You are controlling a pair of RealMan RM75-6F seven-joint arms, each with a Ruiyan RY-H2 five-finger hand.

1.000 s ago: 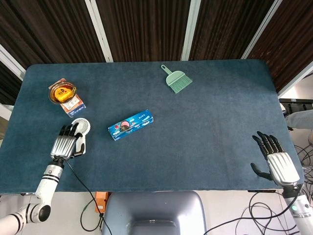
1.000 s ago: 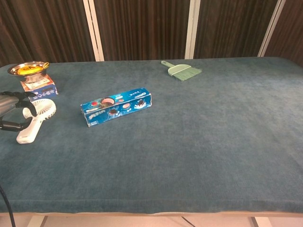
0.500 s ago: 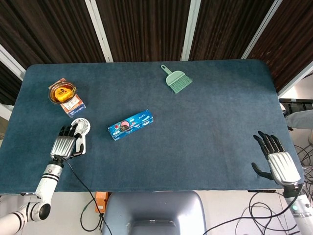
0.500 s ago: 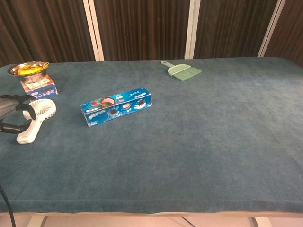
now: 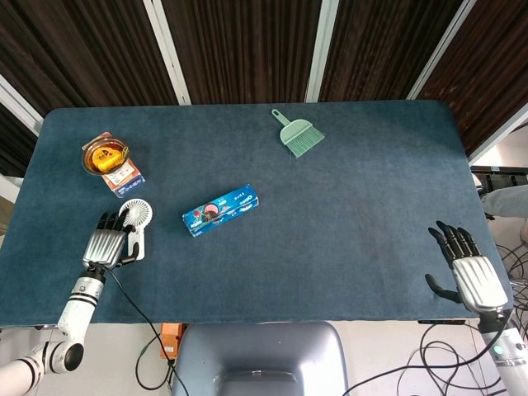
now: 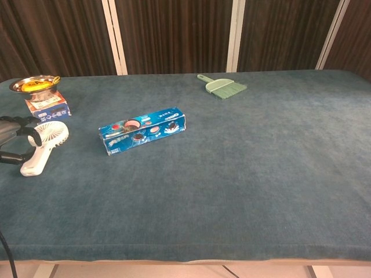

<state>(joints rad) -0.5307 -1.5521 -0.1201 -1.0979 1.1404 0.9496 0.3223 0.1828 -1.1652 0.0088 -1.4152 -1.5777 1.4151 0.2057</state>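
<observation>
A small white hand-held fan (image 5: 135,221) (image 6: 43,145) lies on the blue table (image 5: 346,198) near its front left. My left hand (image 5: 105,242) (image 6: 11,139) is at the fan, fingers close together over the edge of its head and thumb at the handle; whether it touches the handle I cannot tell. A blue cookie box (image 5: 221,210) (image 6: 142,130) lies to the right of the fan. My right hand (image 5: 468,270) is held open above the table's front right corner, far from every object; the chest view does not show it.
A metal bowl with orange contents (image 5: 105,154) (image 6: 36,86) sits on a small box (image 5: 125,175) at the left. A green dustpan brush (image 5: 299,134) (image 6: 223,86) lies at the back middle. Dark slatted panels stand behind the table.
My left hand has drawn back slightly to the left and toward the front edge. The right hand has barely shifted.
</observation>
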